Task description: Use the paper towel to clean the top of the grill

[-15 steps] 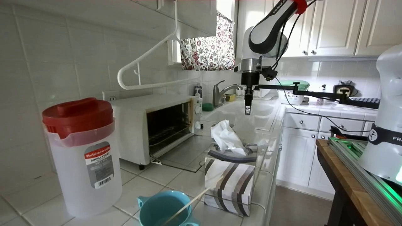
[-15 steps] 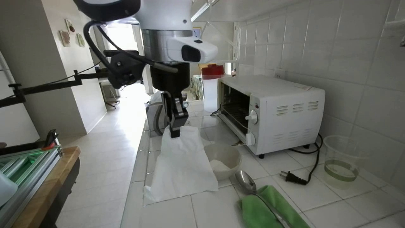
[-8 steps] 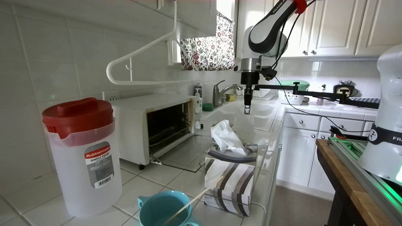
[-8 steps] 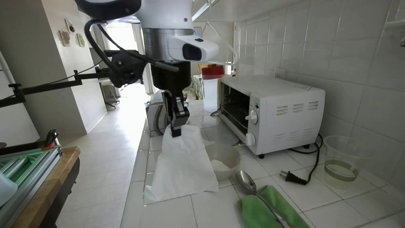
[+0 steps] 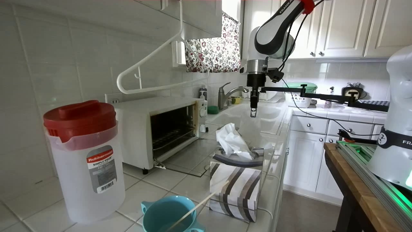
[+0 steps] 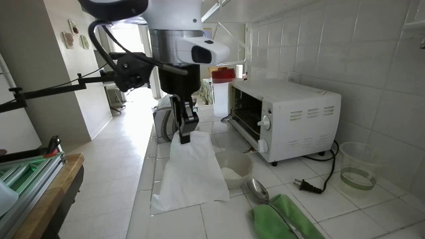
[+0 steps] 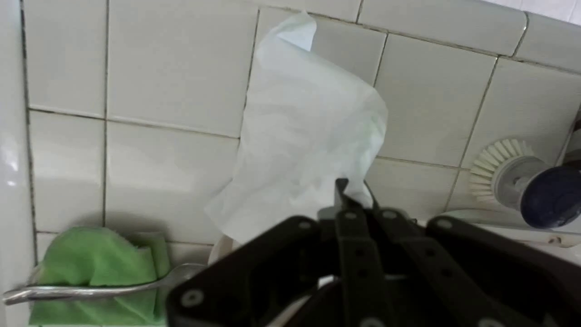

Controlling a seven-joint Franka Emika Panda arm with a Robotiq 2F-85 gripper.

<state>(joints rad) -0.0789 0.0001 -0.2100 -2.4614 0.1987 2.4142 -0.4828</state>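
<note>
The grill, a white toaster oven, stands against the tiled wall in both exterior views (image 5: 133, 132) (image 6: 303, 122). Its glass door (image 5: 190, 156) is folded down over the counter, and its top (image 6: 279, 89) is flat and pale. My gripper (image 6: 185, 137) is shut on a corner of the white paper towel (image 6: 196, 174), above the counter in front of the oven and to one side. The towel hangs below the fingertips; I cannot tell whether its lower edge touches the counter. In the wrist view, the fingertips (image 7: 356, 193) pinch the towel (image 7: 308, 127).
A striped tissue box (image 5: 236, 190), red-lidded jug (image 5: 87, 161) and blue cup (image 5: 170, 212) with a stick stand on the counter. A bowl (image 6: 234, 167), spoon (image 6: 259, 191), green cloth (image 6: 285, 215) and clear cup (image 6: 358, 172) are nearby. A white hanger (image 5: 141, 90) hangs over the oven.
My gripper has risen very slightly with the towel in it, then stayed still over the last half second. The hanger swings a little.
</note>
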